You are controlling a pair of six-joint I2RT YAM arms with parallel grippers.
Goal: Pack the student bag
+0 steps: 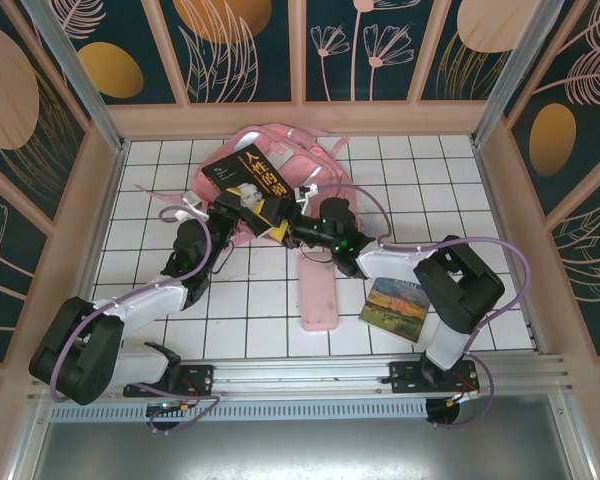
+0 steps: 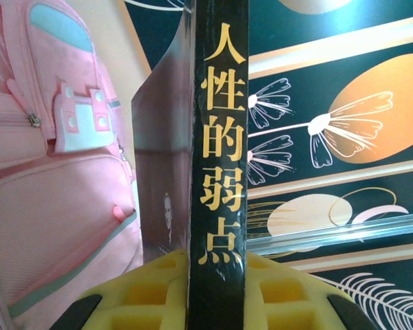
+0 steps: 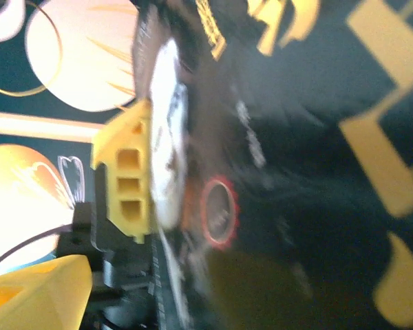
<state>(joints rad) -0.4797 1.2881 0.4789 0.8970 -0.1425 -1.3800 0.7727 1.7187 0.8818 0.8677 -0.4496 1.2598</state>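
while the white tiled table point(image 1: 160, 300) is carrying everything, the student bag point(image 1: 318, 165) is lying at its far middle, well away from the arm bases, and in the left wrist view the student bag point(image 2: 55, 179) is showing its front pockets. the black book point(image 1: 248, 180) is hanging over the bag with its cover facing up, its long axis running away from the bases and leaning a little left, so the bag is sitting right beneath and beyond the claw that is carrying it; where the bag's mouth is opening i cannot tell, since the book is covering that part. the pink pencil case point(image 1: 320, 295) is lying on the tiles nearer the bases, and the small book with a landscape cover point(image 1: 395, 308) is lying just beside it, by the right arm. the left gripper point(image 1: 235, 207) is standing nearer the bag and is pinching the black book point(image 2: 217, 172) at its spine, one yellow finger on each side. the right gripper point(image 1: 280, 230) is hanging at the book's near corner; its jaws are spread wide. i am counting one bag, two books, one pencil case and two claws.
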